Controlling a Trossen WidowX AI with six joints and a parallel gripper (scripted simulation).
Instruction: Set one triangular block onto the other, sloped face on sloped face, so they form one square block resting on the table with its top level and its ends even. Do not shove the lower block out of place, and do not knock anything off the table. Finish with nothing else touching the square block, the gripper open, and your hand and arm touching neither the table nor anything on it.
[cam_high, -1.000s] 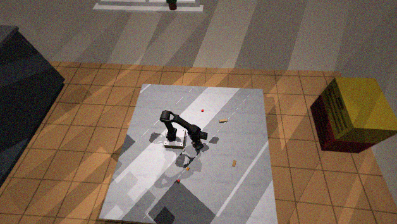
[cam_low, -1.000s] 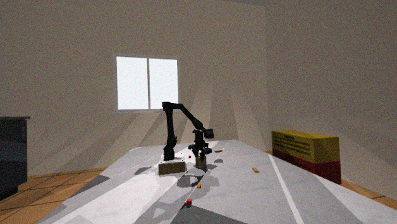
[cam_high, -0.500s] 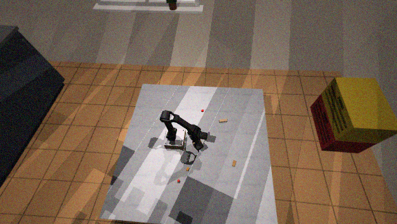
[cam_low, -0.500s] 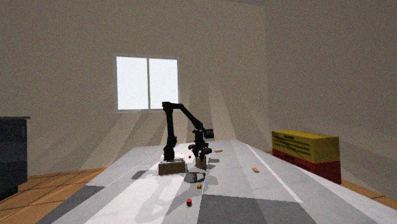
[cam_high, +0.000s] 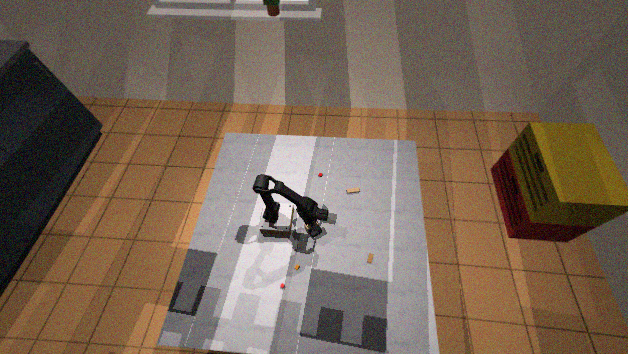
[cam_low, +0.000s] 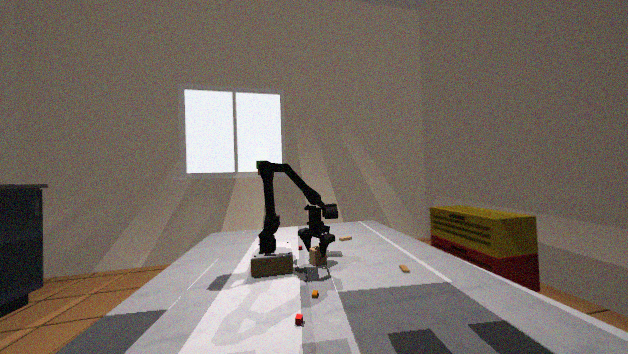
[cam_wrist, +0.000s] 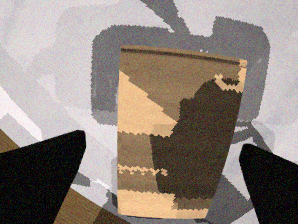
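The two triangular blocks show as one squarish wooden body (cam_low: 315, 257) (cam_wrist: 142, 150) on the table under the hand. In the wrist view a thin dark line runs along its far edge; its top is patched with light and shadow. The sloped faces are hidden, and whether the top is level and the ends are even I cannot tell. My gripper (cam_low: 317, 249) (cam_wrist: 165, 147) is open, with one finger on each side of the wooden body. In the wrist view a gap shows between each fingertip and the wood.
A red cube (cam_high: 320, 175) (cam_low: 300, 247) and a flat wooden piece (cam_high: 353, 190) (cam_low: 345, 239) lie toward the back. Another flat piece (cam_high: 370, 258) (cam_low: 404, 268) lies to the right. An orange block (cam_high: 297, 267) (cam_low: 315, 294) and a second red cube (cam_high: 282, 286) (cam_low: 299, 319) lie nearer the front.
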